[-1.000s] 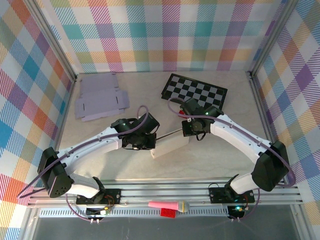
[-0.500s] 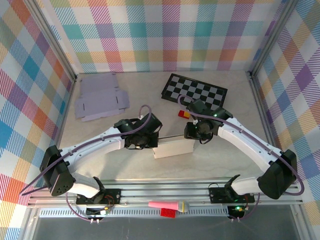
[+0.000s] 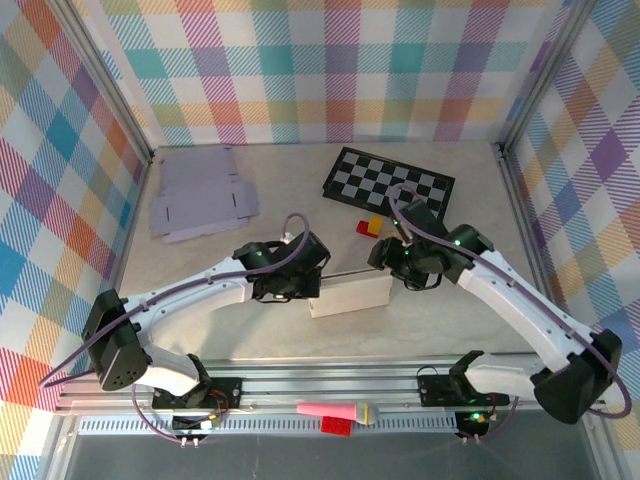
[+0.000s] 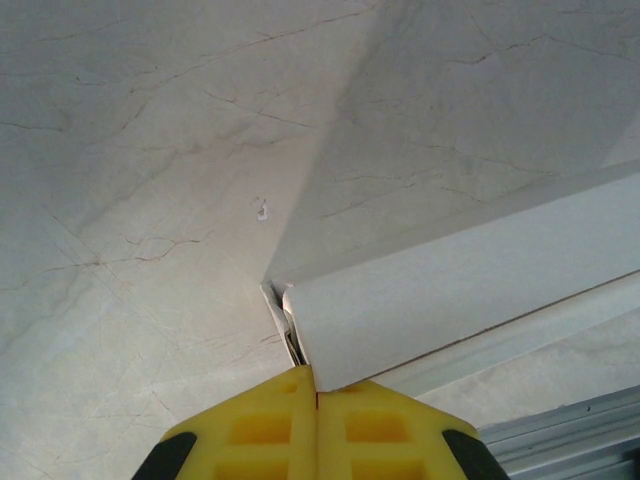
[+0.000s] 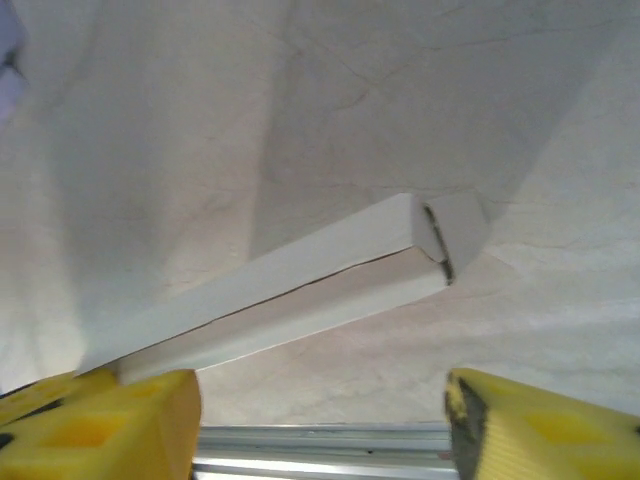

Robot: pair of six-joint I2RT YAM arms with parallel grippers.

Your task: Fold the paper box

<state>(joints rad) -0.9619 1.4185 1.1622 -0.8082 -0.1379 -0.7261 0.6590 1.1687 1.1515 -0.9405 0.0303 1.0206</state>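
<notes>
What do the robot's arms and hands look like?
The left arm and right arm are smooth white tubes with chunky black joints, and a thin purple cable loops along each. The left hand and right hand have blocky yellow fingers with square dimples.

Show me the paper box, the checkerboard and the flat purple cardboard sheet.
paper box (image 3: pixel 350 296): top external view, middle of its top face.
checkerboard (image 3: pixel 392 180): top external view, centre of the checkered surface.
purple cardboard sheet (image 3: pixel 198 198): top external view, middle of the flat sheet.
</notes>
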